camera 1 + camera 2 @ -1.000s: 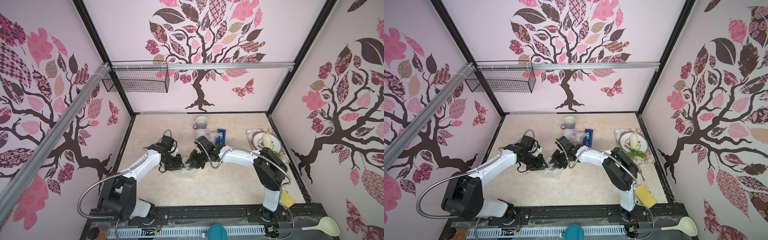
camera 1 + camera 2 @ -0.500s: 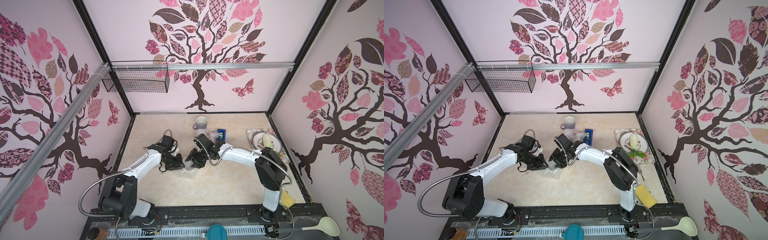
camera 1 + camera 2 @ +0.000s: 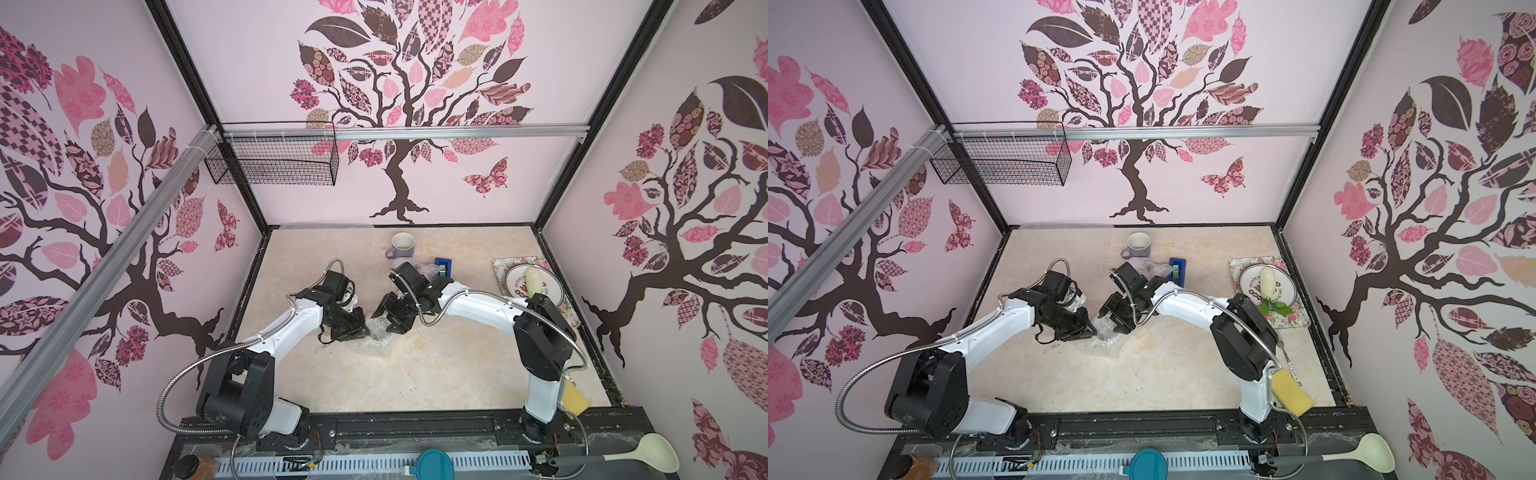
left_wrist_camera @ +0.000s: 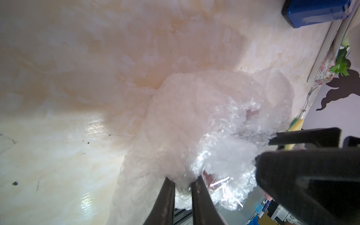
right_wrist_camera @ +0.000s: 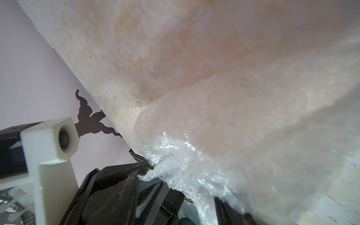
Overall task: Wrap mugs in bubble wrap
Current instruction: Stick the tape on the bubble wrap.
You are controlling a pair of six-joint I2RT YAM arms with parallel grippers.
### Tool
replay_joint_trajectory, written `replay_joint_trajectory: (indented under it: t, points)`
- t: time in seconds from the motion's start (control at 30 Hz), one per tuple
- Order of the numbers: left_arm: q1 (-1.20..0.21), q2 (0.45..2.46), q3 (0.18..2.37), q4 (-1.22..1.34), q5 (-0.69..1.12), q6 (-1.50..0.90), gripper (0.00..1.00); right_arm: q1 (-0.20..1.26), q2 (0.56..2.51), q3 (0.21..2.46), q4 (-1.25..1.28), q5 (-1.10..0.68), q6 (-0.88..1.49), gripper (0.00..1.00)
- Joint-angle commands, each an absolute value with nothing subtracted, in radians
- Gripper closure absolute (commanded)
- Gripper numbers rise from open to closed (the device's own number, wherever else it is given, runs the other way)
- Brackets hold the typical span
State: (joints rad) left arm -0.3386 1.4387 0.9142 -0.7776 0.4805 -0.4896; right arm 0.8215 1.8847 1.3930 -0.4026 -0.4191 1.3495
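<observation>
A crumpled bundle of clear bubble wrap [image 3: 376,338] [image 3: 1106,338] lies mid-table between my two grippers. My left gripper [image 4: 183,185] [image 3: 360,329] is shut on a fold of it [image 4: 194,136]; something reddish shows faintly through the plastic. My right gripper [image 5: 175,204] [image 3: 384,313] is at the bundle's other side, open, with a strand of wrap [image 5: 204,175] hanging between its spread fingers. A pale lavender mug [image 3: 402,245] [image 3: 1138,246] stands upright and bare near the back wall. No other mug can be made out.
A blue tape dispenser [image 3: 443,266] [image 3: 1177,268] sits behind the right arm. At the right, a floral tray [image 3: 505,266] holds a plate with corn. A yellow sponge [image 3: 575,399] lies by the right arm's base. A strip of bubble wrap [image 3: 324,225] runs along the back edge.
The right gripper has opened and let go of the wrap, drawing slightly back. The left gripper has closed tighter on its fold. The bundle has barely shifted.
</observation>
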Motion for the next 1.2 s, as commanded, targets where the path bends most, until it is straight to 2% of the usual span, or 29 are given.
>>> replay_joint_trajectory:
  t: [0.0, 0.23, 0.53, 0.7, 1.03, 1.17]
  points:
    - [-0.337, 1.444, 0.892, -0.795, 0.433, -0.489, 0.83, 0.812, 1.811, 1.389, -0.417, -0.398, 1.362, 0.33]
    - [-0.337, 1.436, 0.905, -0.795, 0.445, -0.499, 0.83, 0.81, 1.792, 1.389, -0.332, -0.449, 1.4, 0.26]
    - [-0.336, 1.388, 0.94, -0.808, 0.445, -0.536, 0.83, 0.812, 1.831, 1.411, -0.439, -0.443, 1.353, 0.25]
    - [-0.334, 1.307, 0.972, -0.812, 0.377, -0.591, 0.83, 0.818, 1.864, 1.406, -0.405, -0.44, 1.347, 0.25]
    - [-0.331, 1.297, 0.966, -0.759, 0.41, -0.581, 0.84, 0.827, 1.944, 1.434, -0.307, -0.46, 1.361, 0.24]
    - [-0.327, 1.33, 0.992, -0.736, 0.429, -0.544, 0.78, 0.832, 1.96, 1.435, -0.275, -0.471, 1.373, 0.24]
